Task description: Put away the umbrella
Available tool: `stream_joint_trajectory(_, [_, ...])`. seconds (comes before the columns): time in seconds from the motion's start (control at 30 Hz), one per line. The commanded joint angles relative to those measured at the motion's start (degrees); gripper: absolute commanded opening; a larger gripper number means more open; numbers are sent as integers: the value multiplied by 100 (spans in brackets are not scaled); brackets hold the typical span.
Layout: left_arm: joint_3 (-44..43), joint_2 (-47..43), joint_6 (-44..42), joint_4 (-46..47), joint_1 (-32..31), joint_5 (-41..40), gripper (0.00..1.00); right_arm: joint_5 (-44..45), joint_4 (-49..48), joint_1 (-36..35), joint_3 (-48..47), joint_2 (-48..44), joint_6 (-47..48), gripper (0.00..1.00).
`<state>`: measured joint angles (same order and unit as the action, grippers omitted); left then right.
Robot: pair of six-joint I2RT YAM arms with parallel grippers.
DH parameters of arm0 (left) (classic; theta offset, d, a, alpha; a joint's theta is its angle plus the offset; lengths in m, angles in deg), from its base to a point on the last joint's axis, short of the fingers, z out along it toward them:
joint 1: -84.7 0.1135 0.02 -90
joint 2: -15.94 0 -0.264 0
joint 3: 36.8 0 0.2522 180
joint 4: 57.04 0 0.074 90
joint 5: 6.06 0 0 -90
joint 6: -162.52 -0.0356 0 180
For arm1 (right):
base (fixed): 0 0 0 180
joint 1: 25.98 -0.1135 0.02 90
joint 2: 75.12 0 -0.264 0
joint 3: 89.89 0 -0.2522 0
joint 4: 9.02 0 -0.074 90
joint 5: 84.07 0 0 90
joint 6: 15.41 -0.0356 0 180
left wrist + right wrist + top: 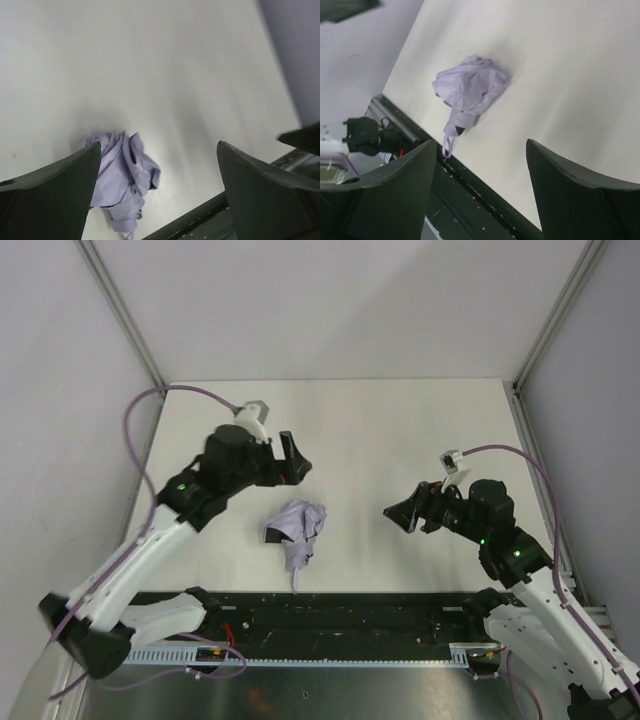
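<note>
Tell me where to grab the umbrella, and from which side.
Probably the slim handle end just above the loop, from above, closing across it. The umbrella lies flat; its canopy is a loose bunch that would give, and the handle sticks out clear of it.

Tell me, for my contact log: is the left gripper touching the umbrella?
Apart. The top view shows bare table between the left gripper and the umbrella.

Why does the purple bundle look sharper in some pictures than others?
Top view: even light, umbrella crisp, faint shadow. Left wrist view: soft and smeared, left gripper fingers near-black. Right wrist view: sharper, fabric folds distinct.
</note>
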<state>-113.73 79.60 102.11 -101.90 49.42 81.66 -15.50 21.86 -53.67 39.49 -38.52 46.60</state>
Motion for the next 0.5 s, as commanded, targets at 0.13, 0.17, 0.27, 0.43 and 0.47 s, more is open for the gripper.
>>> stream_joint_trajectory(0.13, [-1242, -1385, -623, -8, 32, 603, 100, 2459, 2302, 92, -2102, -170, 532, 81])
stream_joint_trajectory(0.17, [-1351, -1485, -635, -1, 31, 658, 99, 2802, 2584, 94, -2372, -179, 602, 83])
stream_joint_trajectory(0.27, [-1525, -1817, -702, 122, 32, 740, 99, 3625, 3282, 94, -3090, -262, 782, 88])
stream_joint_trajectory(0.43, [-1468, -2339, -845, 610, 31, 505, 99, 4192, 3799, 91, -4088, -723, 950, 98])
stream_joint_trajectory(0.47, [-1429, -2419, -865, 691, 31, 476, 99, 4244, 3825, 89, -4218, -834, 960, 98])
